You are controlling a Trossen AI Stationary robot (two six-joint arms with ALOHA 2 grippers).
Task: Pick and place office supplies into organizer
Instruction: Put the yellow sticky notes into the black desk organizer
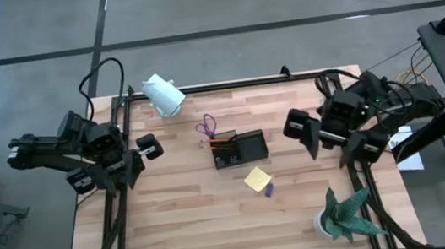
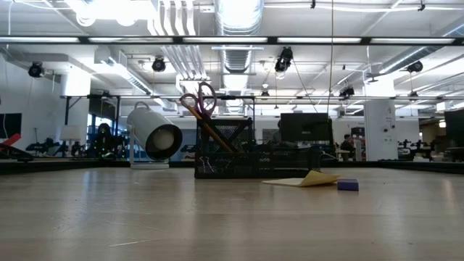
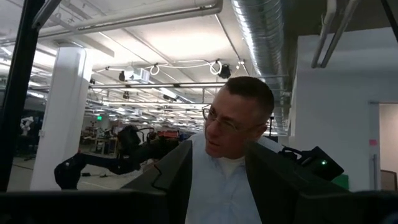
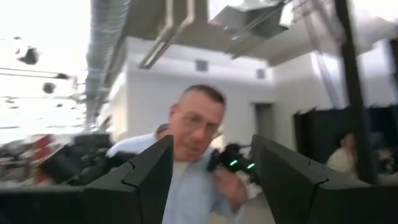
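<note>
Small white labels are showing on the left gripper in the high view. In the high view the left gripper (image 1: 150, 146) is hanging over the left-centre of the table (image 1: 184, 223), its fingers standing partly apart with nothing between them and touching nothing; in the left wrist view the gap between those fingers (image 3: 168, 180) is framing only a person (image 3: 233, 155) in the room beyond. The right gripper (image 1: 301, 130) is hovering over the right-centre of the table, its jaws half open and empty, well clear of the wood; the right wrist view is showing its two fingers (image 4: 143, 177) partly apart with the same person (image 4: 196, 162) between them. The organizer (image 1: 240, 149) is sitting near the middle of the frame, between the two grippers and apart from both, with the purple-handled scissors (image 1: 206, 127) and an orange pencil (image 1: 223, 142) standing tilted in its left compartment. The yellow sticky-note pad (image 1: 257, 179) is lying just below the organizer, and a small purple piece (image 1: 269, 190) is resting right beside the pad's lower right corner. A white cylindrical lamp (image 1: 164, 95) is standing near the table's upper edge, and a green plant (image 1: 346, 216) is occupying the lower right corner. Bare wood is stretching across the lower left and lower centre.
</note>
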